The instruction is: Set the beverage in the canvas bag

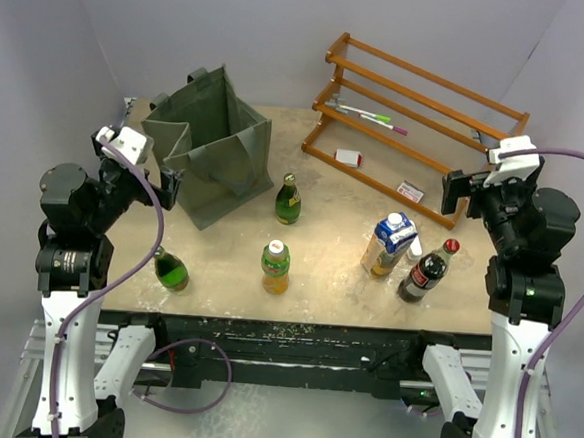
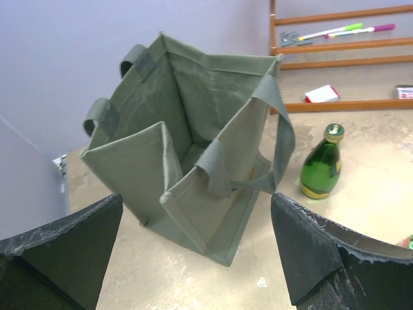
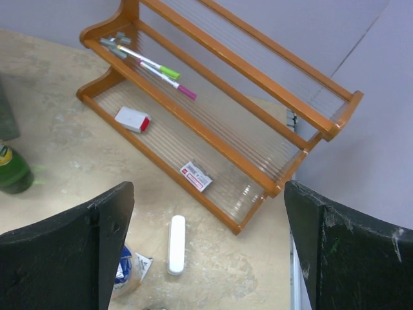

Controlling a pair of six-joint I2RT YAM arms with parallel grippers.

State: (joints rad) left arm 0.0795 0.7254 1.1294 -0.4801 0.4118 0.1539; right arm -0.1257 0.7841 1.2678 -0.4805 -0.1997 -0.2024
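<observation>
The dark grey-green canvas bag (image 1: pixel 209 143) stands open at the back left; the left wrist view looks into its mouth (image 2: pixel 193 148). Drinks stand on the table: a green bottle (image 1: pixel 288 200) right of the bag, also in the left wrist view (image 2: pixel 322 165), an orange-juice bottle with a white cap (image 1: pixel 276 266) in the middle, a green bottle (image 1: pixel 170 269) at the front left, a blue-and-white carton (image 1: pixel 390 243) and a dark cola bottle (image 1: pixel 428 272) at the right. My left gripper (image 1: pixel 164 187) is open and empty, just left of the bag. My right gripper (image 1: pixel 455 195) is open and empty above the table's right side.
A wooden two-tier rack (image 1: pixel 419 128) stands at the back right, with pens (image 3: pixel 158 70), a small white-and-red box (image 3: pixel 132 119) and a card (image 3: pixel 195 176) on it. A white stick-shaped object (image 3: pixel 176 244) lies on the table beside the carton.
</observation>
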